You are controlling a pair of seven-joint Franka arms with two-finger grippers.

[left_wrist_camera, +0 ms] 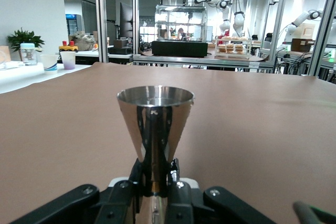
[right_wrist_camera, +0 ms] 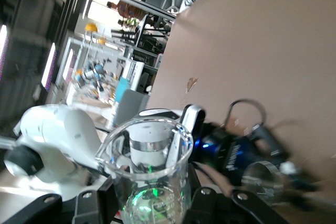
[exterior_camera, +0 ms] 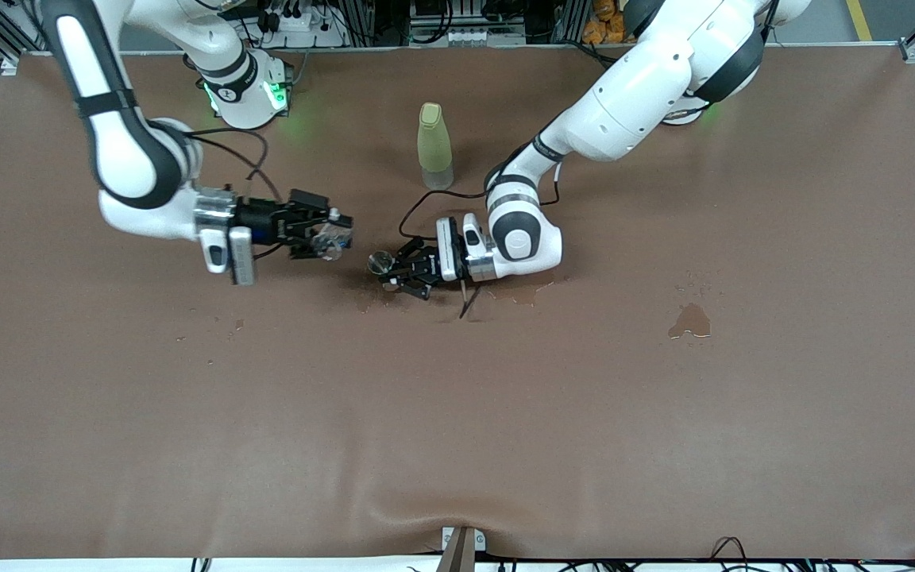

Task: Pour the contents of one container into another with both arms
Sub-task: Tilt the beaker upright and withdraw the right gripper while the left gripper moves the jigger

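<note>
The tiny clear cup with a pouring lip is held in my right gripper, which is shut on it above the table. In the right wrist view the cup fills the foreground between the fingers. The silvery hourglass measure sits beside it, toward the left arm's end, upright and low at the table. My left gripper is shut on its narrow waist. In the left wrist view the measure stands upright with its round rim open. A small gap separates cup and measure.
A tall yellow-green bottle stands farther from the front camera than both grippers. Wet patches mark the brown cloth under the left gripper, near the measure, and toward the left arm's end.
</note>
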